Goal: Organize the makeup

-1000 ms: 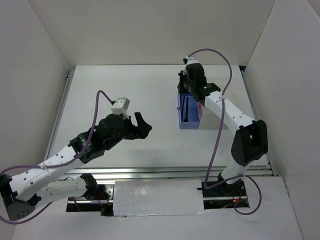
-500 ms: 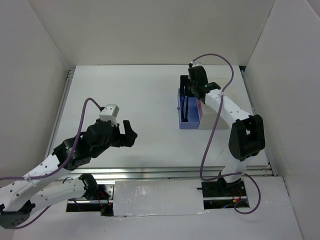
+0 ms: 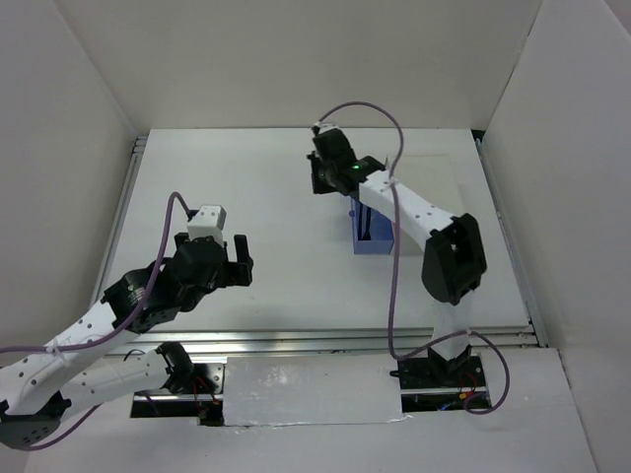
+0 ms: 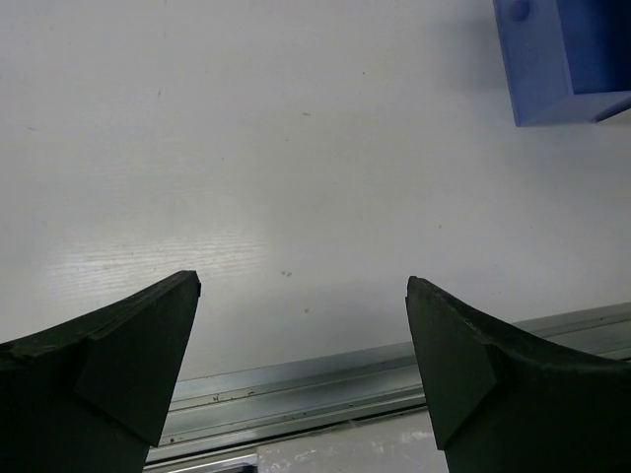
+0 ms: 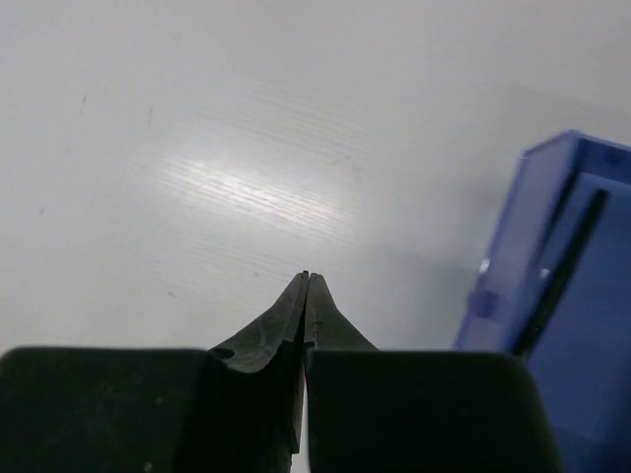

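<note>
Makeup pencil [image 5: 567,264], thin and black, lies inside the blue drawer [image 5: 513,256], just to the right of the right gripper [image 5: 307,281]. Its jaws are pressed together on nothing, above the white table [image 4: 296,148]. Left gripper [image 4: 304,286] stands wide open and empty, with the drawer well apart, ahead and to its right.

The white table [image 3: 246,187] has a faintly ridged top with a few small specks. Bare surface fills the wide gap between the left gripper's [image 4: 304,281] spread jaws, and it also lies ahead and to the left of the right gripper's [image 5: 308,281] pressed-together jaws. An aluminium rail [image 4: 345,379] edges its near side, crossing low between the left jaws. A blue open drawer [image 3: 367,242] rests directly on the top, just right of the right jaws' tips and well beyond the left gripper's right-hand jaw, up and to its right.
</note>
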Action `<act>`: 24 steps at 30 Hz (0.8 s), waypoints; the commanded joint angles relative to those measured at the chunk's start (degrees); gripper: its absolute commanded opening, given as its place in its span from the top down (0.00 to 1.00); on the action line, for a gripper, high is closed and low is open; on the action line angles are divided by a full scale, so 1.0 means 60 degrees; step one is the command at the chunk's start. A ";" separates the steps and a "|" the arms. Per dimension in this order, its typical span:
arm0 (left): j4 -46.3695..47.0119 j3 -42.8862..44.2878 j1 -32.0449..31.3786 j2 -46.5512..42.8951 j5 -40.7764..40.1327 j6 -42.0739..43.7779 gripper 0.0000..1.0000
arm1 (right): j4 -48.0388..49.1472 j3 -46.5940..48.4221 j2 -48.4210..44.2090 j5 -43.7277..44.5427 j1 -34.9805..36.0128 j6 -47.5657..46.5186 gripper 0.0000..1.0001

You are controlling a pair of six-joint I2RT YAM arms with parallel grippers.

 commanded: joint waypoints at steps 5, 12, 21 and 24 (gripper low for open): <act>-0.0163 0.0027 0.0001 -0.0005 -0.0406 -0.0113 0.01 | -0.2347 0.2672 0.2888 0.1636 0.1281 0.0316 1.00; 0.0012 -0.0017 0.0001 0.0024 0.0004 0.0077 0.01 | -0.3683 0.3393 0.4091 0.4435 0.1051 0.0359 1.00; 0.0232 -0.0061 0.0001 0.0039 0.0501 0.0340 0.01 | -0.3333 0.1724 0.3126 0.4773 -0.0195 0.0272 1.00; 0.0306 -0.0091 0.0001 0.0024 0.0649 0.0414 0.01 | -0.3376 0.1489 0.2862 0.4788 -0.0635 0.0199 1.00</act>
